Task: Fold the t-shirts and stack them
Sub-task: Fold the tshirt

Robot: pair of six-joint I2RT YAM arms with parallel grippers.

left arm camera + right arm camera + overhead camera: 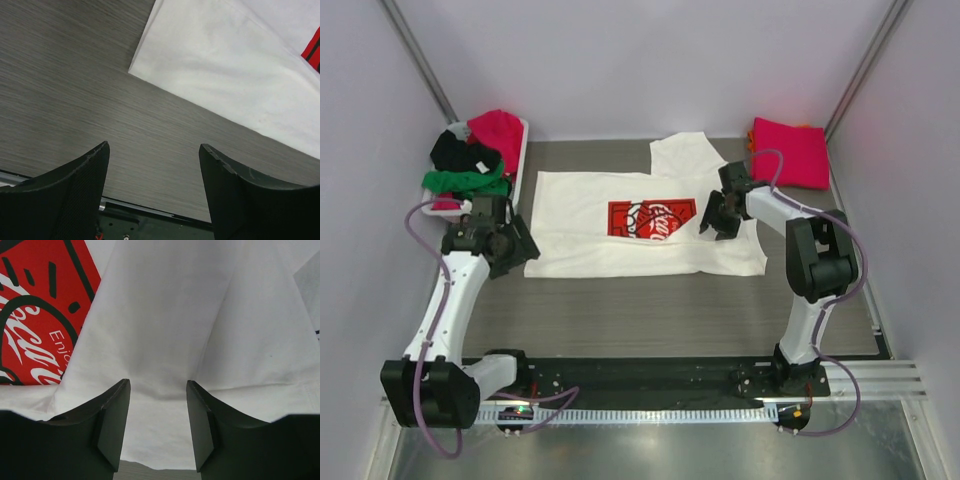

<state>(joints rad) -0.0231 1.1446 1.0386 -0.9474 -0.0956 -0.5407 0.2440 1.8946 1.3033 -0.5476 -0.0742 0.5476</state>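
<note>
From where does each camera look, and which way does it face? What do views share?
Top external: above and behind, looking down at the table; both arms show.
Left wrist: on left arm, facing bare table and white t-shirt edge; open left tool shows.
Right wrist: close over the shirt; open right tool shows.
All share the red print.

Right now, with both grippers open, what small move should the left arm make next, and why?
Probably ease the left gripper toward the corner of the white shirt and pinch it. It hangs open over bare table, just short of that edge, while the right gripper is open above the cloth beside the red print.
</note>
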